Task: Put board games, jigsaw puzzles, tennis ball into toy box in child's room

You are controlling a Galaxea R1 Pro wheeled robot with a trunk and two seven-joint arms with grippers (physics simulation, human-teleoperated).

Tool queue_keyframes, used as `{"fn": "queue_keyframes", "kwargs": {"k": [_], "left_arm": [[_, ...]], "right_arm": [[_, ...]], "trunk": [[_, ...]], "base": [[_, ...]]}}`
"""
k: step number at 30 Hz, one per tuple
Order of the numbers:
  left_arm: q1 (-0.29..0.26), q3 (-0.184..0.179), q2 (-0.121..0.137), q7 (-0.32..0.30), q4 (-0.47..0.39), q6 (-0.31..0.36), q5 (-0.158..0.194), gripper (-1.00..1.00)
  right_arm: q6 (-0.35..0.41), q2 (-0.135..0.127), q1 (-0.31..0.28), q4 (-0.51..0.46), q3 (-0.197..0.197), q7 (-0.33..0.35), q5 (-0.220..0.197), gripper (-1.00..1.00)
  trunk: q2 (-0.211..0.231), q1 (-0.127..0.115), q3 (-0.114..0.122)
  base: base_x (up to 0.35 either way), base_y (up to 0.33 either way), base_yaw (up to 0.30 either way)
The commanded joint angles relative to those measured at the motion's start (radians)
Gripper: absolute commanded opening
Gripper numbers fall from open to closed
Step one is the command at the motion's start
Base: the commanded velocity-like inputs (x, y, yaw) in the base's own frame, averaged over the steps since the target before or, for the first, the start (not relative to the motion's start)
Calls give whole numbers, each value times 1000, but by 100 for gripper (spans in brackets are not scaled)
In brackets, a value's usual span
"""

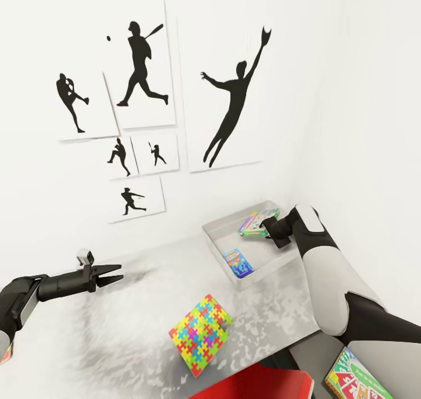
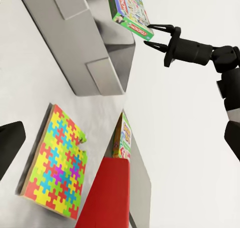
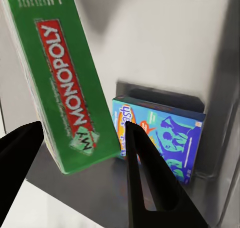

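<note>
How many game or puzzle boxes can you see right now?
4: the green Monopoly box over the grey tray, the blue box inside it, the puzzle box on the table, the Skip-Bo box lower right. Others may be hidden.

Head cam looked fwd and down over the table [image 1: 146,340] toward the poster wall [image 1: 140,77], tray [image 1: 217,233] at 1 o'clock. L wrist cam viewed the same tray [image 2: 75,47] from farther off. R wrist cam sat close, facing into the tray [image 3: 165,42].

one board game [image 1: 239,262] in toy box [image 1: 217,239]
</note>
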Motion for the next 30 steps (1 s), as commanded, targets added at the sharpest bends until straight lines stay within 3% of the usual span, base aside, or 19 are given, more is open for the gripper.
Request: {"fn": "queue_keyframes", "kwargs": {"k": [1, 30], "left_arm": [[-1, 0, 0, -4, 0, 11, 0, 100], [-1, 0, 2, -4, 0, 11, 0, 100]], "right_arm": [[4, 0, -1, -1, -5, -6, -4, -100], [-6, -7, -4, 3, -7, -9, 4, -100]], "trunk": [[-2, 1, -3], [-2, 1, -50]], "base": [[0, 0, 0], [0, 0, 0]]}}
